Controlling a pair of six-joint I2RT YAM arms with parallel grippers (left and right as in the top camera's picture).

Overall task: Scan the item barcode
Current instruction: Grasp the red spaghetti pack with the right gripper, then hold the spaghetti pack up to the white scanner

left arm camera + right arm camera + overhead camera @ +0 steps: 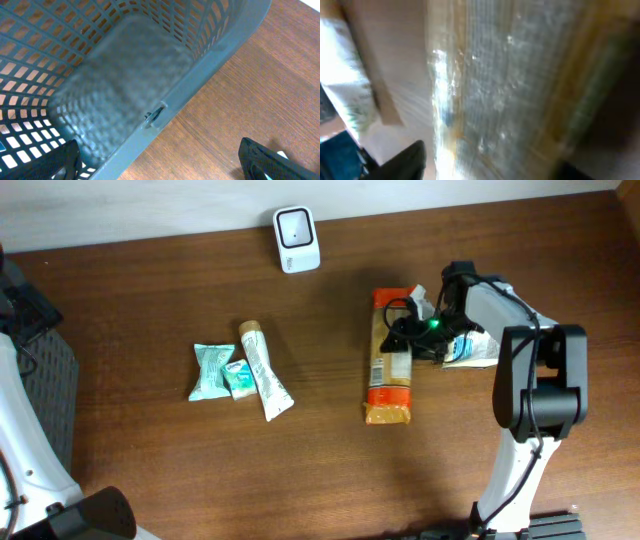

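Orange snack pack (388, 385) lies flat on the table (150, 290), apart from the white scanner (296, 238) at the far edge. R gripper (408, 330) sits over its upper end, fingers (405, 160) parted, pack filling the blurred wrist view. L gripper (157, 152) hangs over a grey basket (200, 90) w/ fingers spread wide.

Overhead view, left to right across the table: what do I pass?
Grey basket → teal pouch → white tube → white scanner, at the back edge → orange package → white packet. I left out the small green packet, which overlaps the pouch and tube.
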